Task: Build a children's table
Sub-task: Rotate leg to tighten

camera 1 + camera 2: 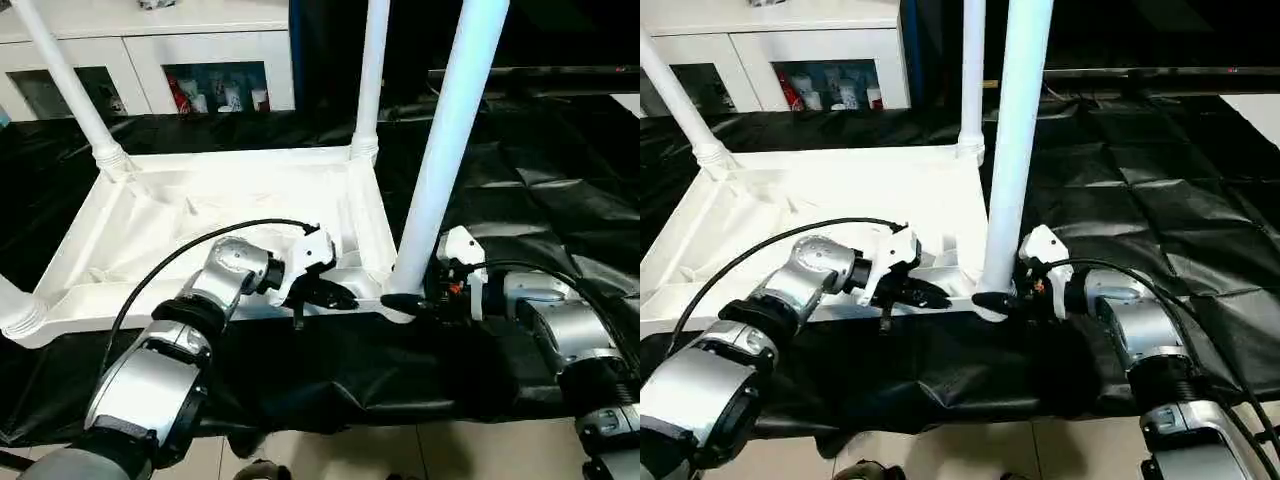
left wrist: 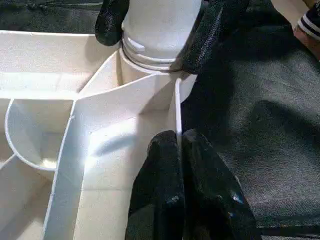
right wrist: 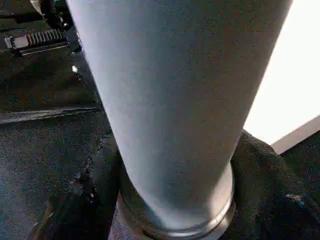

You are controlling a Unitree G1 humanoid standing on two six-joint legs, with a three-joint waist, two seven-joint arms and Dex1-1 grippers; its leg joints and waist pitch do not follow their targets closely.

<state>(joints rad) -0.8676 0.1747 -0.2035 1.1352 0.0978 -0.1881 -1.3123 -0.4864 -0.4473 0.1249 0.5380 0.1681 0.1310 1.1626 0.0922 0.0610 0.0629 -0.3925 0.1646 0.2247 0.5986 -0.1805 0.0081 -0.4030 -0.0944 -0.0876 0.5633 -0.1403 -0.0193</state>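
The white tabletop point(image 1: 200, 215) lies upside down on the black drape, ribbed underside up. Legs stand in its far-left point(image 1: 70, 85) and far-right point(image 1: 372, 70) sockets, and another leg's base point(image 1: 15, 315) shows at the near left. The near-right leg point(image 1: 450, 130) stands upright in its corner socket. My right gripper point(image 1: 405, 300) is shut on this leg's base, its fingers point(image 3: 95, 190) hugging both sides. My left gripper point(image 1: 330, 295) is shut on the tabletop's thin near rim wall point(image 2: 177, 100), just left of that corner, fingers point(image 2: 160, 165) pinched together.
The black-draped work table point(image 1: 520, 180) extends to the right and behind. White cabinets with glass doors point(image 1: 200, 60) stand at the back. The table's front edge meets tiled floor point(image 1: 330, 455). A person's foot in striped footwear point(image 2: 310, 25) shows beyond the corner.
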